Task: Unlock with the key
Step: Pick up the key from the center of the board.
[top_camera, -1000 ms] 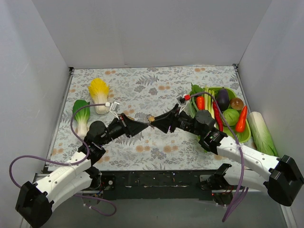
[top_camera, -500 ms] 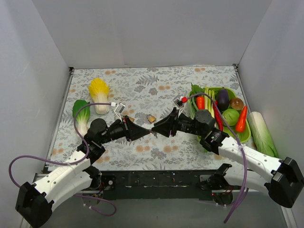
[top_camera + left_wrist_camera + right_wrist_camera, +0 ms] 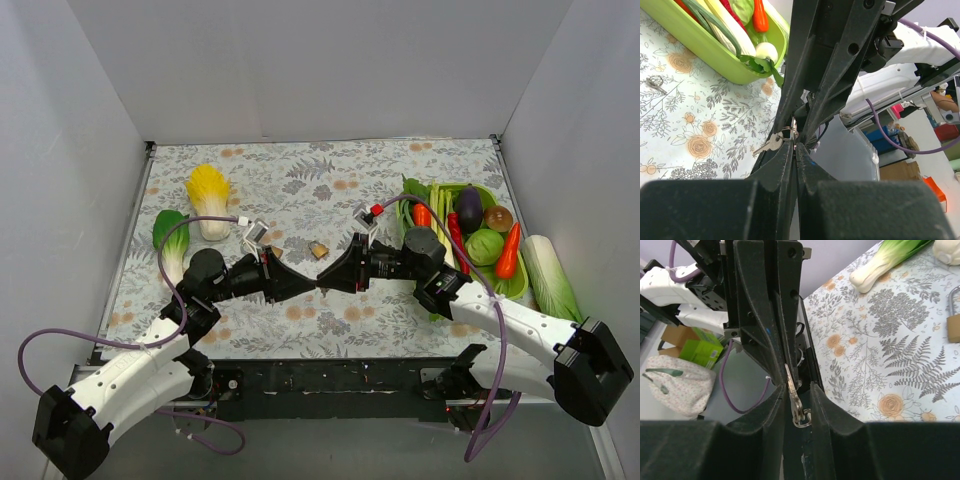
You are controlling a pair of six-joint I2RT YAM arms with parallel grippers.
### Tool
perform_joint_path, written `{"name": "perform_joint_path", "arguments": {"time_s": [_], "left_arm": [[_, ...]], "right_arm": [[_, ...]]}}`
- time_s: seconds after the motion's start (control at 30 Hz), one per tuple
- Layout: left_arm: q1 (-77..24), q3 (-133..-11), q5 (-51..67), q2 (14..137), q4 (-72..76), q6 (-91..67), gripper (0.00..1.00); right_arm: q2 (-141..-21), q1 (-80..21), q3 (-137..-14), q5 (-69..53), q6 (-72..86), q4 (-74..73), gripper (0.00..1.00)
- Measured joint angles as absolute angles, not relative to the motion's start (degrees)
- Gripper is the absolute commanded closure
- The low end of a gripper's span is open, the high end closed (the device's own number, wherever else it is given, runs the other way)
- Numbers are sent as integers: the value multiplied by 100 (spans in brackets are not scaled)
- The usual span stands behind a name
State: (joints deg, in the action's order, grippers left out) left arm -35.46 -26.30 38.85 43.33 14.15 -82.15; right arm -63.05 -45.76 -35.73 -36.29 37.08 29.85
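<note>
Key [image 3: 795,400], silver and ringed, pinched by left fingers [image 3: 775,167]; right fingers [image 3: 830,410] spread around it.

Overall light: bright, even and diffuse, coming from above.
Shadows: soft and faint under the arms on the table [image 3: 300,180] in the top view.
Glare: small bright glints on the key [image 3: 771,145].
Left wrist focus: the left gripper [image 3: 794,145] is a dark blur up close, the tray [image 3: 705,50] sharper.
Right wrist focus: the right gripper [image 3: 797,390] is blurred up close, the table print crisp.
Edges: the walls [image 3: 320,70] lean outward in the top view.
</note>
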Motion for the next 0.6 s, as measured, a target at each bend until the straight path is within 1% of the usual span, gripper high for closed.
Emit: {"name": "perform_joint_path", "arguments": {"time_s": [0.03,0.17,0.2,0.23,0.4,0.6], "left_arm": [[-3546,-2630,3905,4335,1404,-8193,100],[-3546,-2630,3997,4342,1378,-8130,100],[-3546,-2630,4016,4342,1376,-8106,100],[-3546,-2630,4027,4342,1374,-8088,100],[-3535,-2659,4163,4375,1343,-7948,100],[-3538,-2705,4082,4320,1208,-7730,100]], "right_arm": [[-6311,-4576,-3570,-3677,3721,2987,72],[-6311,-4576,-3573,-3806,3732,3020,89],[-6316,-4576,-3573,-3837,3741,3020,97],[-6316,-4576,-3573,-3868,3752,3024,99],[-6311,-4576,-3570,-3953,3763,3039,99],[-6261,-4587,-3533,-3760,3785,3017,99]]}}
